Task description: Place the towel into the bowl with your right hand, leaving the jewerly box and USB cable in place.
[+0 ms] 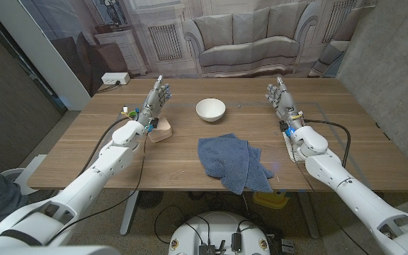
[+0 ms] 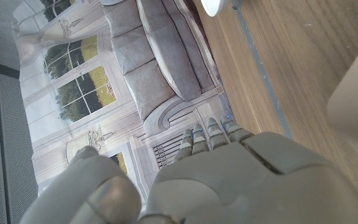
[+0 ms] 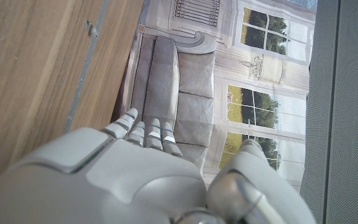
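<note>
While both hands hold nothing, we see the towel (image 1: 233,163) lying crumpled on the table (image 1: 76,159), on the robot's side of the bowl (image 1: 210,109) and well apart from it. Its long axis runs slantwise, from the end nearer the bowl out toward the table's near edge on the robot's right, where a fold reaches the edge. We see the bowl upright, white, with nothing in it. The right hand (image 1: 280,97) stands to the right of the bowl, well apart, fingers straight and spread, released; the left hand (image 1: 156,98) stands left of the bowl, likewise released. We make out a small pale box (image 1: 160,130) left of the towel, just beside the left wrist. A dark cable (image 1: 335,138) runs by the right forearm; whether it is the USB cable we cannot tell
</note>
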